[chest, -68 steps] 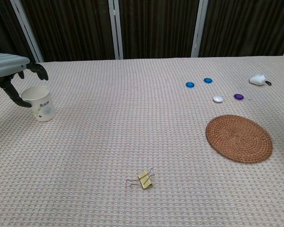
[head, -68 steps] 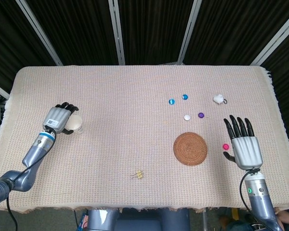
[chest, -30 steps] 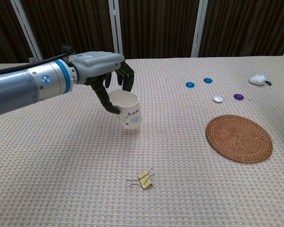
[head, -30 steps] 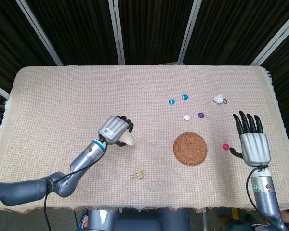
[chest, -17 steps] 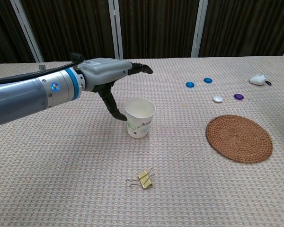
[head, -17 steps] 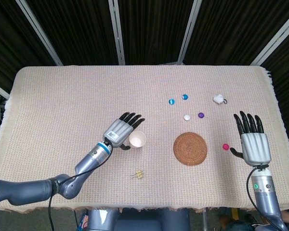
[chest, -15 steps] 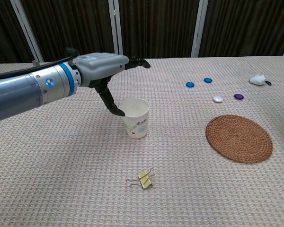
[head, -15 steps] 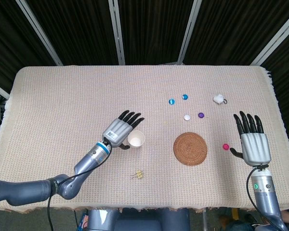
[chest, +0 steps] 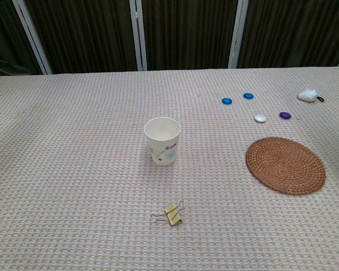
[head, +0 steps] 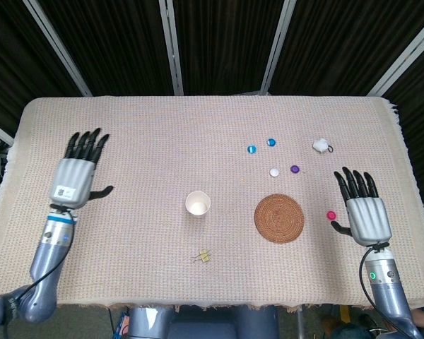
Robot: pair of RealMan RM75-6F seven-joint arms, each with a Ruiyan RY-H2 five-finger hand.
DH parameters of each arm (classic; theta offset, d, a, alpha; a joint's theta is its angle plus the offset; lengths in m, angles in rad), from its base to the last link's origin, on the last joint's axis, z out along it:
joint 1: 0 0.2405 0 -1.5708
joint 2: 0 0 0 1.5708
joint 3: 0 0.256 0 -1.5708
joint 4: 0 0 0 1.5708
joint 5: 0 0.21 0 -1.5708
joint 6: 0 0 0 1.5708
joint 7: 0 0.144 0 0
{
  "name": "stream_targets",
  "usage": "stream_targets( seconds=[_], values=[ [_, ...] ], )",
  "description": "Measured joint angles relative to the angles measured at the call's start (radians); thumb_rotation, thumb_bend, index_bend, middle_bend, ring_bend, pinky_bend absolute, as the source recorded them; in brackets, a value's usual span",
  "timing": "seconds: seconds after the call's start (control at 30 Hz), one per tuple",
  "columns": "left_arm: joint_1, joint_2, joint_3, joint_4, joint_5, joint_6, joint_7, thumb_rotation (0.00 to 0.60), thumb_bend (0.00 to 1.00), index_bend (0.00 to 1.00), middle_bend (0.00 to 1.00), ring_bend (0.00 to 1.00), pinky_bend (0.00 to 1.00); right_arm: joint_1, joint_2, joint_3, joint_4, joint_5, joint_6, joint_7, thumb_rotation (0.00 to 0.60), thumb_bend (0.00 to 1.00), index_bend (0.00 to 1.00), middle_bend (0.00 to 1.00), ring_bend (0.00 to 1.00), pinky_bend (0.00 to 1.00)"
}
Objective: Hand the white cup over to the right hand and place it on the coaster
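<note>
The white cup [head: 198,203] [chest: 163,140] stands upright and alone near the middle of the table, its mouth facing up. The round woven coaster [head: 279,218] [chest: 285,165] lies to its right with nothing on it. My left hand [head: 78,171] is far off at the table's left side, fingers spread, holding nothing. My right hand [head: 363,210] hovers right of the coaster, fingers spread and empty. Only a bit of my left hand shows in the chest view.
A yellow binder clip [head: 204,256] [chest: 169,214] lies in front of the cup. Several small coloured caps [head: 272,159] sit behind the coaster, a pink one [head: 331,215] beside my right hand. A small white object [head: 321,145] lies at the back right.
My left hand let go of the cup near the table's middle and pulled back far to the left. The cup stays standing. My right hand shifted slightly.
</note>
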Motion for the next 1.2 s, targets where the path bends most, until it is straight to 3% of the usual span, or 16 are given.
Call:
stream_targets(
  seconds=[0.3, 0.57, 0.83, 0.97, 1.2],
  values=[
    [0.206, 0.127, 0.087, -0.015, 0.031, 0.109, -0.201, 0.600, 0.00, 0.00, 0.00, 0.00, 0.00, 0.032, -0.018, -0.031, 0.010, -0.053, -0.060, 0.010, 0.600, 0.00, 0.00, 0.00, 0.00, 0.00],
    [0.268, 0.164, 0.112, -0.004, 0.074, 0.140, -0.232, 0.600, 0.00, 0.00, 0.00, 0.00, 0.00, 0.180, -0.038, -0.038, 0.016, -0.132, -0.268, 0.046, 0.600, 0.00, 0.00, 0.00, 0.00, 0.00],
    [0.279, 0.172, 0.095, 0.020, 0.078, 0.133, -0.233, 0.600, 0.00, 0.00, 0.00, 0.00, 0.00, 0.402, -0.108, 0.051, 0.013, -0.043, -0.536, 0.125, 0.600, 0.01, 0.00, 0.09, 0.02, 0.00],
    [0.280, 0.171, 0.084, 0.031, 0.065, 0.114, -0.235, 0.600, 0.00, 0.00, 0.00, 0.00, 0.00, 0.504, -0.212, 0.096, 0.081, 0.039, -0.612, 0.132, 0.600, 0.04, 0.00, 0.10, 0.04, 0.00],
    [0.280, 0.175, 0.072, 0.046, 0.053, 0.079, -0.250, 0.600, 0.00, 0.00, 0.00, 0.00, 0.00, 0.602, -0.366, 0.126, 0.219, 0.145, -0.656, 0.097, 0.600, 0.09, 0.00, 0.12, 0.04, 0.00]
  ],
)
